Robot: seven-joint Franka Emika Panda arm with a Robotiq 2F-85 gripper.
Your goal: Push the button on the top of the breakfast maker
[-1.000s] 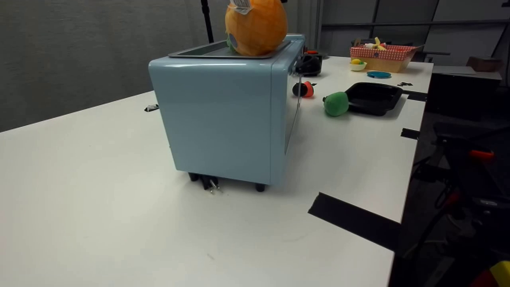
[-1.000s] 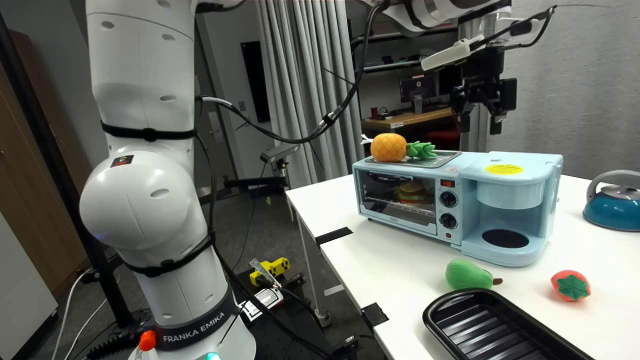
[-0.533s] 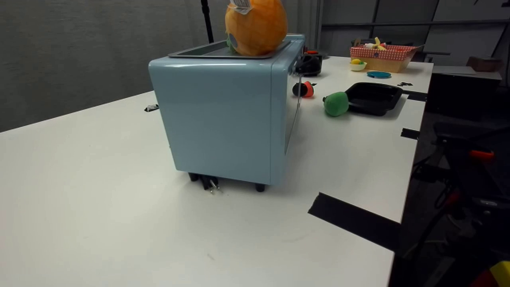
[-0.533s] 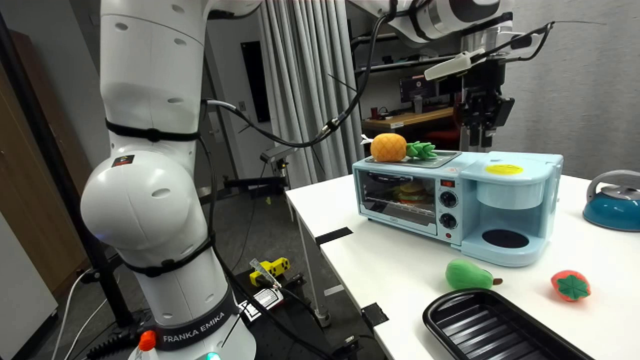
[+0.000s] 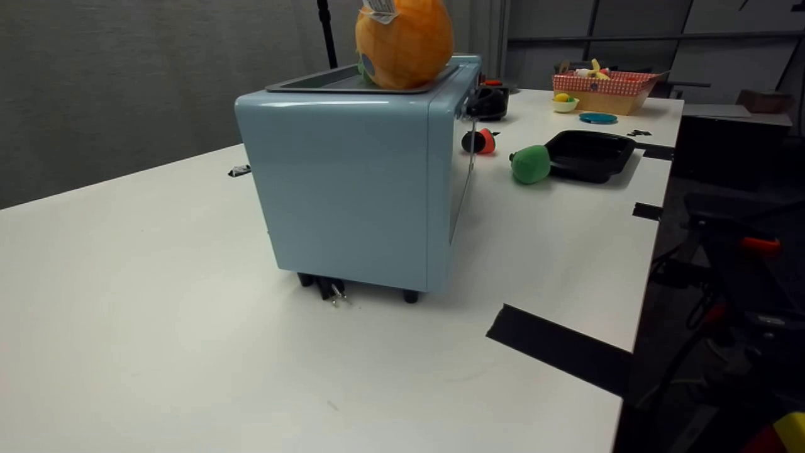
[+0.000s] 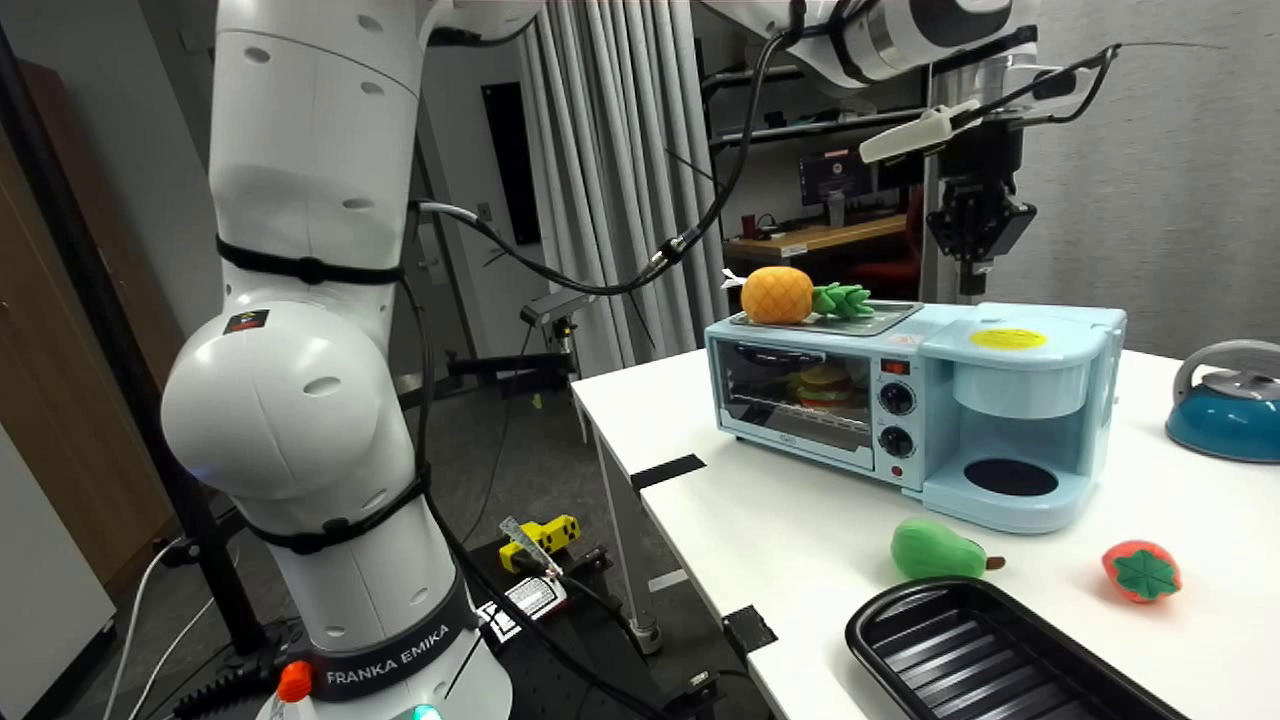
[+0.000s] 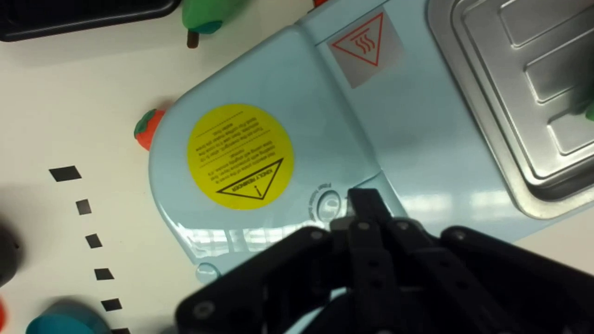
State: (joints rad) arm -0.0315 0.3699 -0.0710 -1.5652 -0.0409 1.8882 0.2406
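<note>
The breakfast maker (image 6: 1030, 355) is a pale blue appliance standing on the white table; an exterior view shows its plain end panel (image 5: 352, 189). On its top, in the wrist view, a round clear button (image 7: 328, 206) sits close to a yellow round sticker (image 7: 240, 144). My gripper (image 7: 366, 202) is shut with nothing between its fingertips, which appear just beside the button in that view. In an exterior view the gripper (image 6: 972, 283) points down above the rear of the appliance; whether a gap remains beneath it is hard to judge. The button cannot be made out in the exterior views.
A plush pineapple (image 6: 778, 295) lies on the metal tray (image 6: 890, 318) atop the appliance. In front are a green pear (image 6: 935, 550), a strawberry (image 6: 1142, 572) and a black pan (image 6: 985, 650). A blue kettle (image 6: 1225, 420) stands to the side.
The gripper's fingers have come together from open to shut. The arm has lowered the gripper toward the appliance's top, shifting a little to the right in the exterior view. The objects have stayed put.
</note>
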